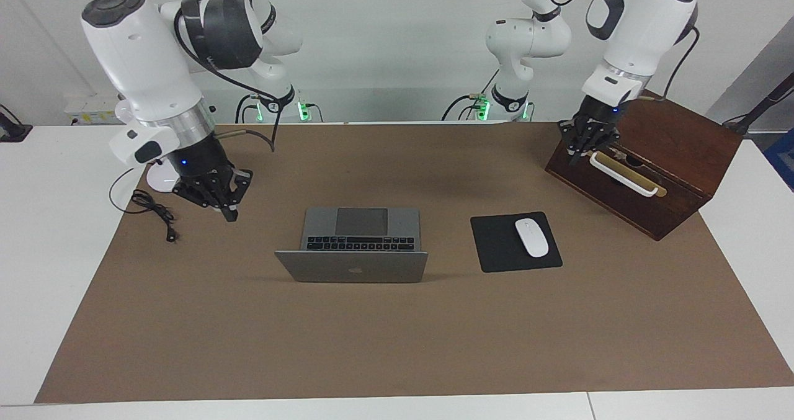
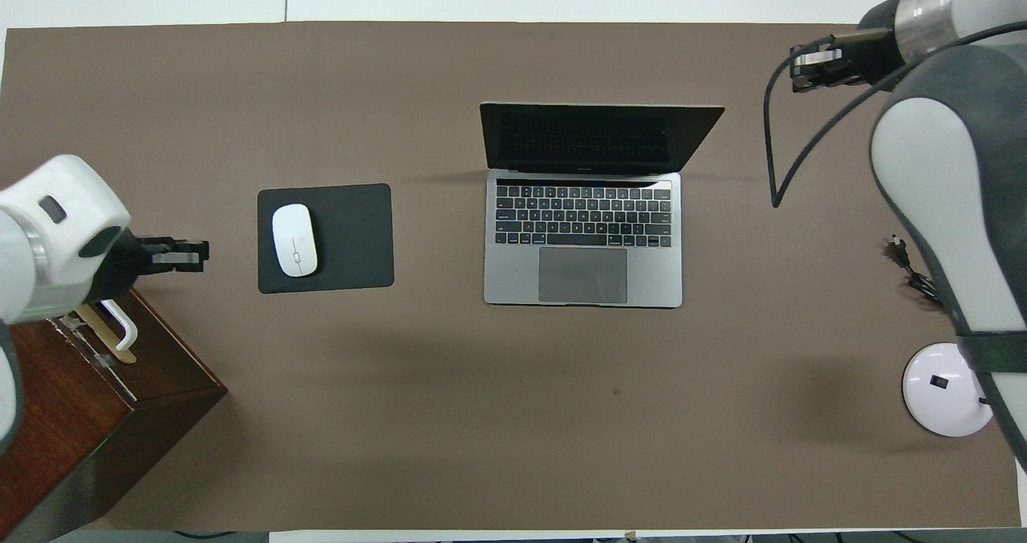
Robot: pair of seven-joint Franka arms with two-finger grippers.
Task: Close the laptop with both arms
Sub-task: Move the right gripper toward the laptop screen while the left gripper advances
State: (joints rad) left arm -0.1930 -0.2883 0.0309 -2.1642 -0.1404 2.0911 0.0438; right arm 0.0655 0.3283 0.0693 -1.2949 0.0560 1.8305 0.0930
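Note:
The silver-grey laptop (image 1: 361, 229) stands open in the middle of the brown mat, its lid raised with the dark apple logo showing in the facing view. In the overhead view the laptop (image 2: 583, 274) shows black keys, a grey trackpad and a dark screen. My right gripper (image 1: 227, 211) hangs above the mat, apart from the laptop, toward the right arm's end; it also shows in the overhead view (image 2: 812, 70). My left gripper (image 1: 578, 151) is over the edge of the wooden box, apart from the laptop; it also shows in the overhead view (image 2: 186, 255).
A black mouse pad (image 1: 496, 246) with a white mouse (image 1: 532, 237) lies beside the laptop toward the left arm's end. A dark wooden box (image 1: 670, 159) with a white handle stands at that end. A white round base (image 2: 947, 389) and a black cable (image 1: 155, 212) lie at the right arm's end.

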